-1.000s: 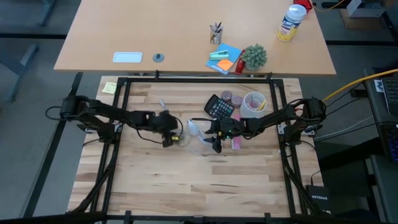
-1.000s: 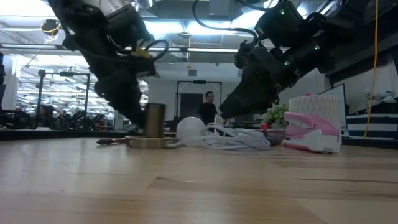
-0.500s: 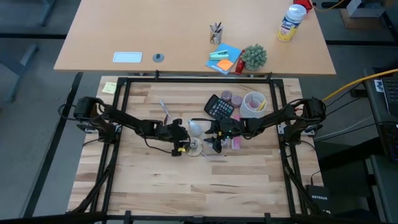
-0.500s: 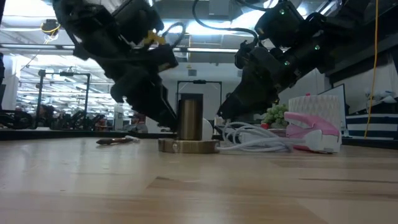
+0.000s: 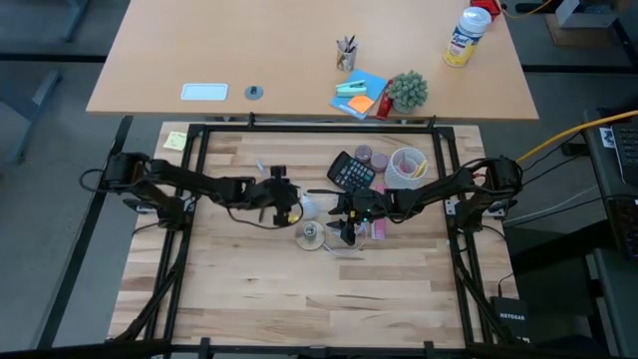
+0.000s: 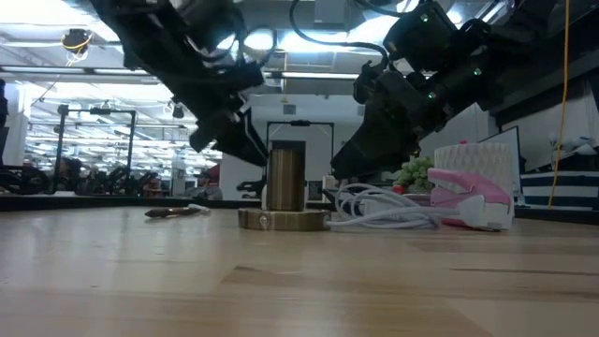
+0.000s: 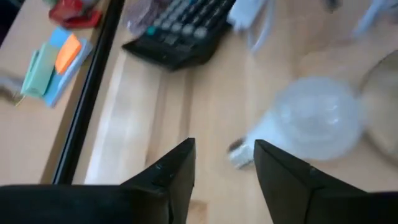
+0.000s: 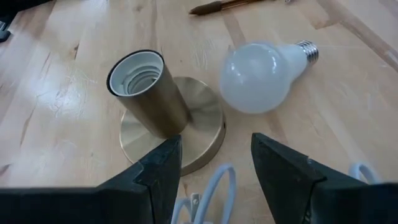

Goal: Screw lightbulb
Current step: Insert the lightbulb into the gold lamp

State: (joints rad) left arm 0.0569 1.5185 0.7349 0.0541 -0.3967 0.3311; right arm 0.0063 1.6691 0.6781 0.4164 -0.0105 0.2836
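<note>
a: where's the table [image 5: 239, 289] at?
b: brass socket [image 8: 152, 102] upright on its base, nothing in it. the lightbulb [image 8: 258, 74] lies on its side just beside it.
a: grippers?
b: left gripper [image 7: 221, 165] hovers over the bulb, fingers parted, holding nothing. right gripper [image 8: 214, 165] open, empty, near the socket.
a: step?
b: pick-up, i'd say. next: close on the bulb.

A brass socket [image 8: 163, 112] stands beside a calculator [image 5: 352, 173] and pink stapler [image 6: 471, 198].

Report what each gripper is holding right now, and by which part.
Nothing is held. The lightbulb lies free on the table; the left gripper and right gripper are both open and empty.
</note>
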